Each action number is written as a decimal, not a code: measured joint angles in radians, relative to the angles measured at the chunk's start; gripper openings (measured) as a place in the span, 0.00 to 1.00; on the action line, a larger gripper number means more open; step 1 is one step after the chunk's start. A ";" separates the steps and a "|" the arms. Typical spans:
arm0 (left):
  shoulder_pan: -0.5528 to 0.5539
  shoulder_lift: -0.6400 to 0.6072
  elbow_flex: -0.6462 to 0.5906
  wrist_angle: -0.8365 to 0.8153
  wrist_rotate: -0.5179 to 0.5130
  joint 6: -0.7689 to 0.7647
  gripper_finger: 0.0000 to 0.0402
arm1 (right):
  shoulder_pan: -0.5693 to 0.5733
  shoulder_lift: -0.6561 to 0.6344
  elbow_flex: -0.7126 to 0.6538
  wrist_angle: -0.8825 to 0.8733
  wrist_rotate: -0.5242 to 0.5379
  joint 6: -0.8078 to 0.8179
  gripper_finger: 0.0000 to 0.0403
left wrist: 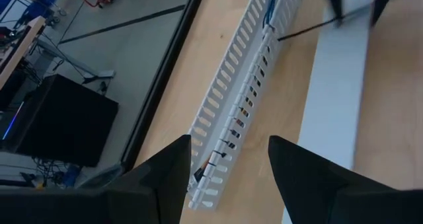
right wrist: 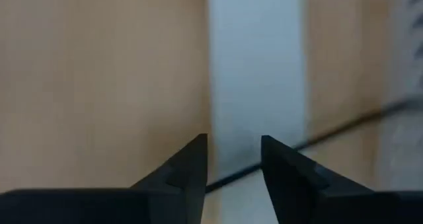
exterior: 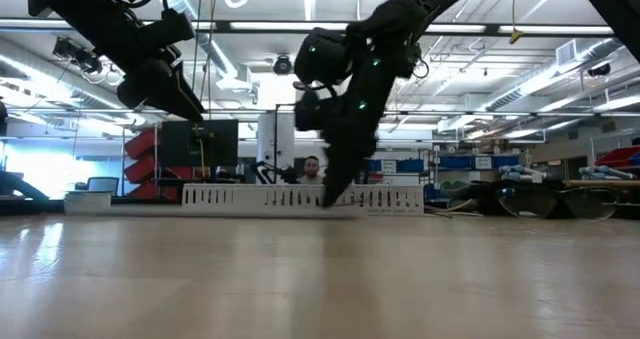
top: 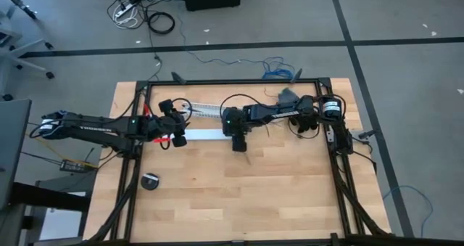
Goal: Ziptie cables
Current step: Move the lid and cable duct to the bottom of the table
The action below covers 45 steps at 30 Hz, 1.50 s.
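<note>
One thin black ziptie lying slantwise across a flat white strip on the wooden table, passing between the right gripper fingers, spread with a narrow gap, not yet pinching. Coloured cables tucked inside the white slotted channel just beside the strip. Left gripper hovering over the channel's end, fingers spread, holding nothing. White lettering on the left arm, too small to read.

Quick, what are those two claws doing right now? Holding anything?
Left gripper: open, holding nothing, above the white channel.
Right gripper: open, low over the ziptie, not gripping it yet.
</note>
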 joint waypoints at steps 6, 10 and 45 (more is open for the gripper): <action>0.000 0.000 0.000 0.002 0.000 0.001 0.49 | 0.036 -0.038 0.000 -0.315 -0.097 0.059 0.28; 0.000 0.000 0.000 0.012 -0.001 0.001 0.49 | 0.069 -0.039 0.000 -0.421 -0.090 0.047 0.25; 0.000 0.000 0.000 0.053 -0.001 -0.003 0.49 | -0.020 -0.078 -0.177 -0.186 -0.144 0.076 0.00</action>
